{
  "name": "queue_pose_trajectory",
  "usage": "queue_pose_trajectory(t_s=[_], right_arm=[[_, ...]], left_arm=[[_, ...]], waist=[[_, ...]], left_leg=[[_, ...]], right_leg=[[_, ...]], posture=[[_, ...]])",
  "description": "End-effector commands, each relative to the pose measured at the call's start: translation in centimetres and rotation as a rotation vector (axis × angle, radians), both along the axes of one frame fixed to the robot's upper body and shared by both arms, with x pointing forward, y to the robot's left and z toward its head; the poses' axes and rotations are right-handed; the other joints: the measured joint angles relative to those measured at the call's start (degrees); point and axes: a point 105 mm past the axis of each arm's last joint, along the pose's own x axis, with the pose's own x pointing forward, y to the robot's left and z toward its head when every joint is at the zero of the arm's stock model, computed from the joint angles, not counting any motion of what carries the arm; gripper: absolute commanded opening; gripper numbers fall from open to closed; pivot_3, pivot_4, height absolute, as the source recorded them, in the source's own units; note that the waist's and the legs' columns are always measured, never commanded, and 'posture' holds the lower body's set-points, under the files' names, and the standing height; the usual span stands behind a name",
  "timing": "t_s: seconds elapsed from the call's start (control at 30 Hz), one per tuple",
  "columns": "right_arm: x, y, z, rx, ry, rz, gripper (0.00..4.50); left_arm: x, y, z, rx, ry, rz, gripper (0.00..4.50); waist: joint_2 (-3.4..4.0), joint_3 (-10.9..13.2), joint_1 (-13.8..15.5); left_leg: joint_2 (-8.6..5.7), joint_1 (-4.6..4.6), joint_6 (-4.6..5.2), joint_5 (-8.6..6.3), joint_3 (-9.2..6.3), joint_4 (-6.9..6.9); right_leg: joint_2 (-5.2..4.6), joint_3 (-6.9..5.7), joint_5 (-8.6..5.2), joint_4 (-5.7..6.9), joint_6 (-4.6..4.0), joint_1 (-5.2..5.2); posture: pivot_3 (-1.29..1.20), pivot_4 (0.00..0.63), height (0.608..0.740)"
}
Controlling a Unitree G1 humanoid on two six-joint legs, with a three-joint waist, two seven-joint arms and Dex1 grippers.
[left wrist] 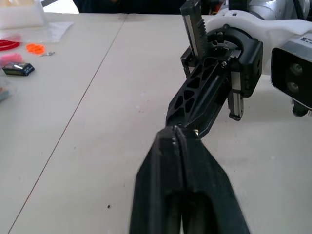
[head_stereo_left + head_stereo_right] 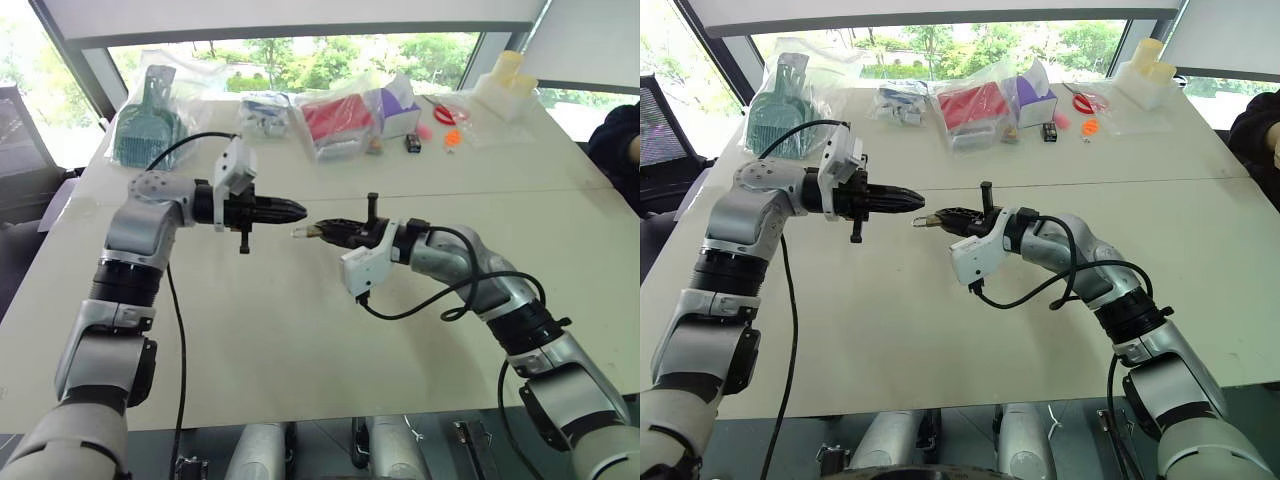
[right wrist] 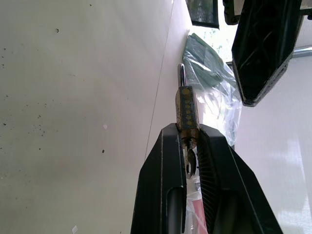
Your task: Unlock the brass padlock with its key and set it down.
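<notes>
Left eye view: the left gripper (image 2: 300, 210) points across toward the right gripper (image 2: 318, 231), fingers pressed together with nothing between them; the two tips sit near each other above the bare tabletop (image 2: 300, 340). A small pale glint at the right tip is the brass padlock (image 2: 300, 233).
Right eye view: same layout; the padlock pokes out of the right gripper toward the left one, just apart from it. Bagged clutter (image 2: 975, 108) lies well apart at the far edge.
Left wrist view: the left fingers (image 1: 170, 161) are closed on nothing, their tip close to the right gripper's.
Right wrist view: the right gripper is narrow, clamped on the lower end of the brass padlock, shackle pointing away; the key (image 3: 190, 163) hangs between the fingers below the body.
Step in hand: unlocking, judged from the closed, empty left gripper facing the held padlock.
Next move: probably pushing the closed left gripper in against the padlock, lining it up precisely, since the lock is tiny.
</notes>
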Motion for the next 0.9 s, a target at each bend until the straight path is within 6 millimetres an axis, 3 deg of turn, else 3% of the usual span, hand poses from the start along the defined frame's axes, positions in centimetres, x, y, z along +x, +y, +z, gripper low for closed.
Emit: queue_pose_trajectory(t_s=[0.03, 0.43, 0.9], right_arm=[[-0.1, 0.0, 1.5, 0.041, -0.035, 0.012, 0.0], [-0.3, 0.2, 2.0, 0.048, -0.04, 0.015, 0.0], [-0.4, 0.6, 2.3, 0.061, -0.042, 0.022, 0.0]], left_arm=[[-0.5, 0.0, 0.1, 0.034, -0.056, -0.022, 0.06], [0.0, 0.5, -1.8, 0.097, -0.045, -0.01, 0.06], [1.4, 0.5, -1.8, 0.08, -0.078, 0.045, 0.06]], waist=[[0.0, 0.0, 0.0], [0.0, 0.0, 0.0], [0.0, 0.0, 0.0]], left_leg=[[0.0, 0.0, 0.0, 0.0, 0.0, 0.0], [0.0, 0.0, 0.02, -0.01, 0.01, 0.0], [0.0, 0.0, 0.06, -0.03, 0.02, 0.0]], right_leg=[[0.0, 0.0, 0.0, 0.0, 0.0, 0.0], [0.0, 0.0, 0.0, 0.0, 0.0, 0.0], [0.0, 0.0, 0.0, 0.01, 0.0, 0.0]], posture=[[0.0, 0.15, 0.74], [0.0, 0.15, 0.74], [0.0, 0.15, 0.74]])
